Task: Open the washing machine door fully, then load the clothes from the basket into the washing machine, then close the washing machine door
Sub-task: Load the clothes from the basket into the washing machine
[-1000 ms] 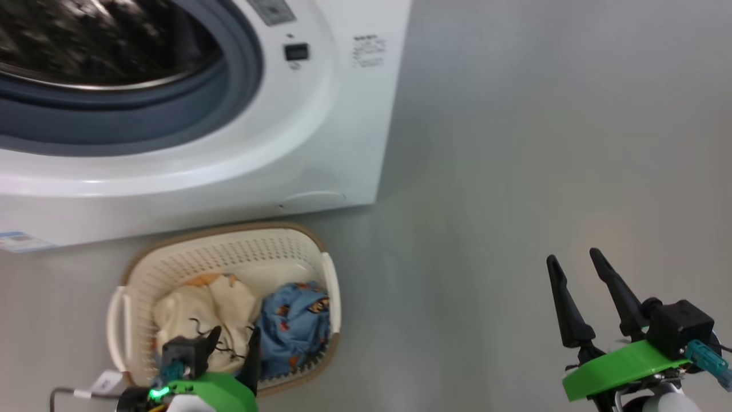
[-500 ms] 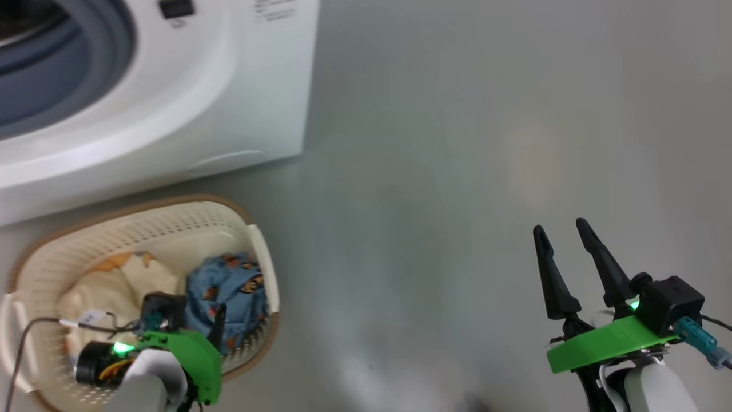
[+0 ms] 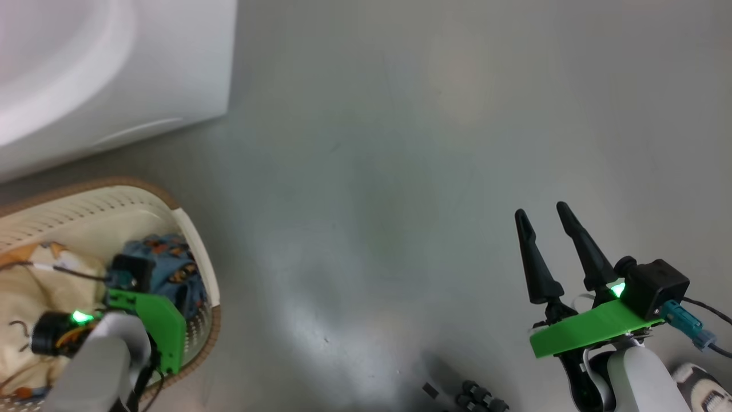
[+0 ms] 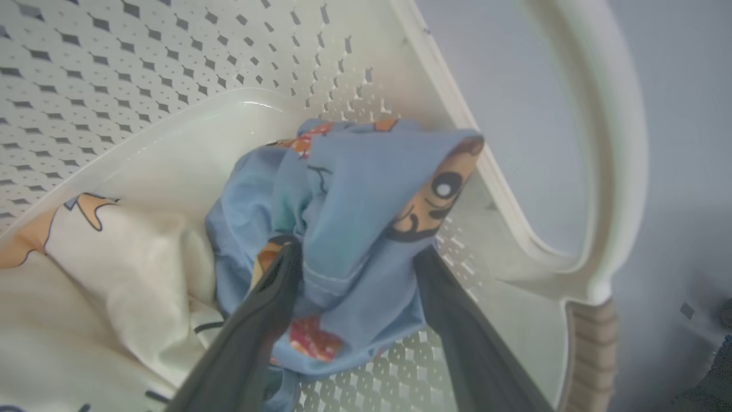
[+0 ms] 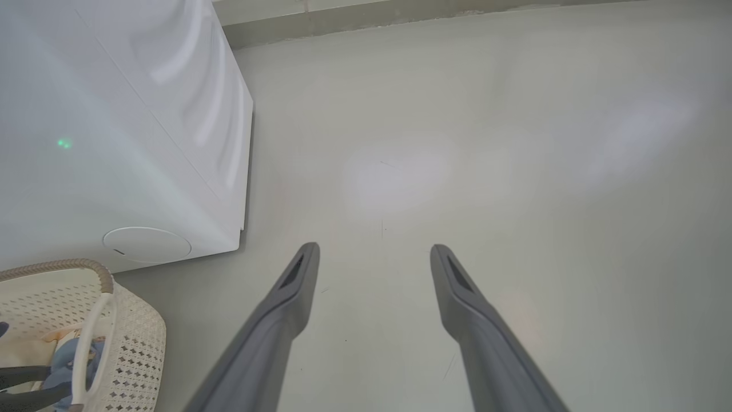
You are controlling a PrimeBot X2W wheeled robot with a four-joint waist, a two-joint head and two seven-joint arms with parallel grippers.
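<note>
The cream perforated basket (image 3: 191,240) stands on the floor by the white washing machine (image 3: 114,74), whose door and drum are out of view. Inside lie a cream printed garment (image 4: 114,269) and a blue garment (image 4: 354,189) with orange patches. My left gripper (image 4: 354,254) reaches down into the basket and stands open, its two fingers straddling a raised fold of the blue garment. In the head view the left wrist covers those fingers above the blue garment (image 3: 171,257). My right gripper (image 3: 540,209) hangs open over bare floor, far right of the basket, holding nothing.
Grey floor (image 3: 372,171) spreads between the basket and my right arm. The washer's lower front corner (image 5: 237,229) carries a round cover (image 5: 146,245). A wall base (image 5: 400,17) runs beyond. Small dark parts (image 3: 480,396) sit at the bottom edge.
The head camera has swung, sliding the washer and basket to the picture's left and the drum out of sight. My left gripper has gone deeper into the basket, over the blue garment. The right gripper stays open.
</note>
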